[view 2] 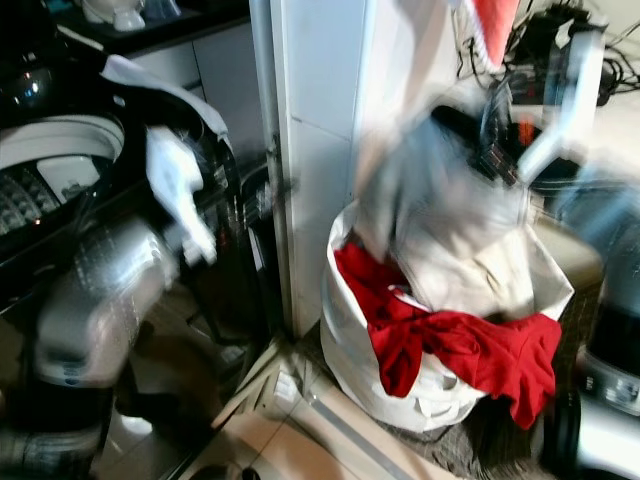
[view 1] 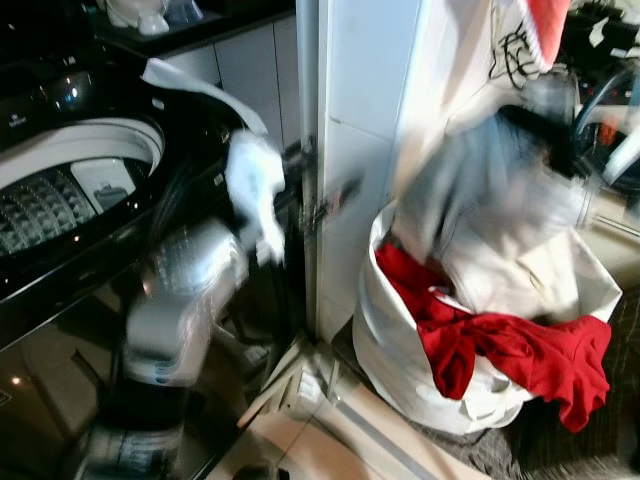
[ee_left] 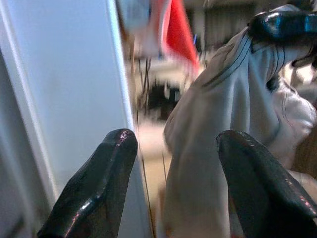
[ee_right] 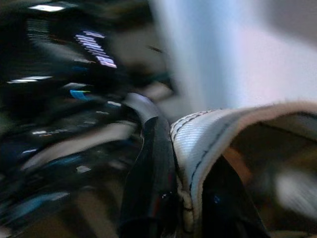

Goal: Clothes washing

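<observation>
Head views: nearest, blurred silver left arm [view 1: 185, 300] bent low in front of the black top-loading washing machine [view 1: 70, 190], whose lid is up and whose drum is exposed. White bracket on the left arm's wrist, in front of the machine's corner beside a white tiled pillar [view 1: 355, 150]. On the floor right of the pillar, a white fabric laundry bag [view 1: 400, 350] with a red garment [view 1: 510, 355] spilling over its rim. Pale grey-white garment [view 1: 480, 210] lifted above the bag, smeared by motion, with a dark blurred gripper shape at its upper right.

Left wrist view: left gripper [ee_left: 173, 188] with black fingers spread wide, nothing between them, aimed past the pillar toward the hanging pale garment.

Right wrist view: right gripper [ee_right: 183, 193] with fingers pinched narrowly on a stitched hem of the pale garment, machine's dark glossy top blurred behind.
</observation>
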Controlling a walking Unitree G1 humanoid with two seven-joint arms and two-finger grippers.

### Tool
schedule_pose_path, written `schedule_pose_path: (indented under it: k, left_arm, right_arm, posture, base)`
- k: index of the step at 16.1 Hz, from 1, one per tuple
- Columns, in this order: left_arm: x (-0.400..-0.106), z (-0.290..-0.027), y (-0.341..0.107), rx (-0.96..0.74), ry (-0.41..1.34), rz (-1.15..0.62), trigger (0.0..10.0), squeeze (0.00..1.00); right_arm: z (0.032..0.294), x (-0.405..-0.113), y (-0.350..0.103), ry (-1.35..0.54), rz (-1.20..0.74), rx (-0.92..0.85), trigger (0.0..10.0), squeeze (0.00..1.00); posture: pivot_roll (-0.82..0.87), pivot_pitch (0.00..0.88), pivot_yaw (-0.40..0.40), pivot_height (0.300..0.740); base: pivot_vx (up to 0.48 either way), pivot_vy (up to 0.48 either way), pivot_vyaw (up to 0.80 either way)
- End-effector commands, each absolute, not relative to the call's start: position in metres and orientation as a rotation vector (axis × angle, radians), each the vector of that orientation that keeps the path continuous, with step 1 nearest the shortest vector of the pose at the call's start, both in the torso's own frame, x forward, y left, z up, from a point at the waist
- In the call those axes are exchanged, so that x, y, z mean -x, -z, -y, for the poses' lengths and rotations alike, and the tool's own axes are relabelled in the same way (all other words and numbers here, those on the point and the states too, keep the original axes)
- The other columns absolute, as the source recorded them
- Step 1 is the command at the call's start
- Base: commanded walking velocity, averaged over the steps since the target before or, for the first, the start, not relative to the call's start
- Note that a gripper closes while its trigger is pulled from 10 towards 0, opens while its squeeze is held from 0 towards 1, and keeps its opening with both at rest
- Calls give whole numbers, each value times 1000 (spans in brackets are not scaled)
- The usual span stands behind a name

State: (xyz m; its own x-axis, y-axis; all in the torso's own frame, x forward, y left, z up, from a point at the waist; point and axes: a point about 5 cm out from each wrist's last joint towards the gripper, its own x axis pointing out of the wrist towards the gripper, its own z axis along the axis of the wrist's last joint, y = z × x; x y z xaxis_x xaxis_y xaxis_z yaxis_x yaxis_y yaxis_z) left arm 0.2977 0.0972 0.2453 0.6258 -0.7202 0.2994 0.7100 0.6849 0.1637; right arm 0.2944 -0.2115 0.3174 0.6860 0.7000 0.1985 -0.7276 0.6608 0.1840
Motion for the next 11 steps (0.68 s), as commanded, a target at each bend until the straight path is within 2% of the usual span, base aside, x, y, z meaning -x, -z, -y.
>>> schedule_pose_path:
  k: [1,2,5,8,10,11]
  left_arm:
    - [-296,-97,-251,-2,839,370,10000,1000]
    - [-295,-90,-269,32,890,429,10000,1000]
    - [-293,-75,-273,112,953,432,10000,1000]
    - [-290,-62,-264,220,998,392,10000,1000]
    - [-289,-52,-255,171,1009,363,10000,973]
    - [-286,-49,-255,182,1043,383,10000,0]
  right_arm:
    - [203,-288,-332,-887,162,-259,0,0]
    - [191,-286,-352,-963,228,-318,0,0]
    - [166,-286,-366,-1091,256,-451,0,0]
    - [139,-287,-357,-1179,188,-499,0,0]
    - [130,-284,-351,-1218,143,-500,0,0]
    - [127,-282,-350,-1229,131,-511,0,0]
  posture:
    - [49,0,-6,740]
    - [49,0,-6,740]
    - [51,0,-25,740]
    - [51,0,-35,740]
    - [55,0,-42,740]
    - [55,0,-44,740]
  base:
    - [0,0,0]
    - [0,0,0]
    - [0,0,0]
    - [0,0,0]
    - [0,0,0]
    - [0,0,0]
